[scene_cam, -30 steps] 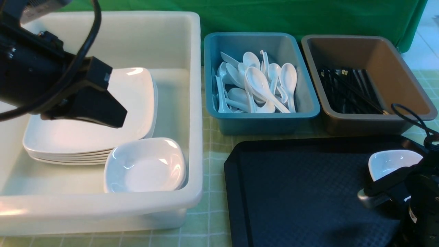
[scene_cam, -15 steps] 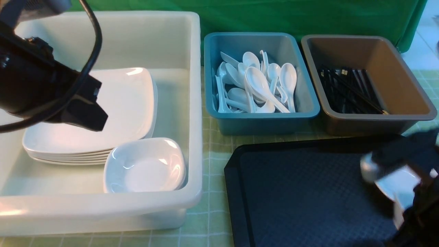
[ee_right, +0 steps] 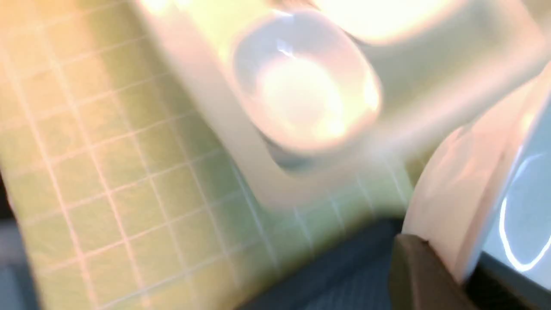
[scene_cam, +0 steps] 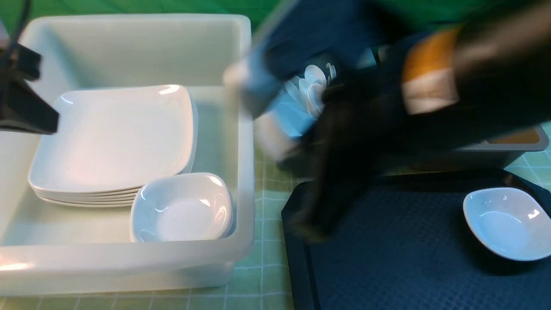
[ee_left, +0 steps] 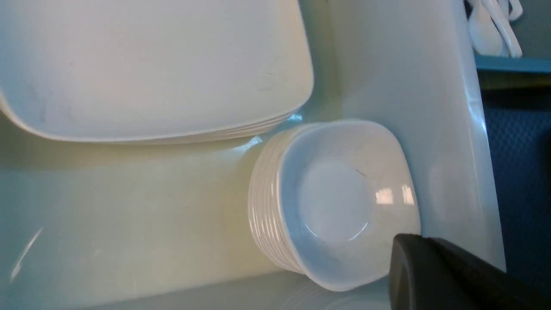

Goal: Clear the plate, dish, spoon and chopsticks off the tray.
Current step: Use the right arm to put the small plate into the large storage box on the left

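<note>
Since the earlier frame the right arm (scene_cam: 387,107) has swung from the lower right to the upper middle of the front view, blurred; the right gripper (ee_right: 430,262) is closed on the rim of a white dish (ee_right: 456,202). A second dish (scene_cam: 506,224) lies at the right edge of the tray (scene_cam: 387,275). At the far left edge now sits the left gripper (scene_cam: 26,116), closed and empty.

- Black waffle-textured tray (scene_cam: 387,267), lying flat on the worktop (scene_cam: 267,280).
- Small, deep white dish (scene_cam: 503,224), sitting upright near the tray's far right corner.

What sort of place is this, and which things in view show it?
Probably a canteen dish-sorting station, perhaps staged: stacked plates in a white tub, spoons in a blue tub, a black tray.
</note>
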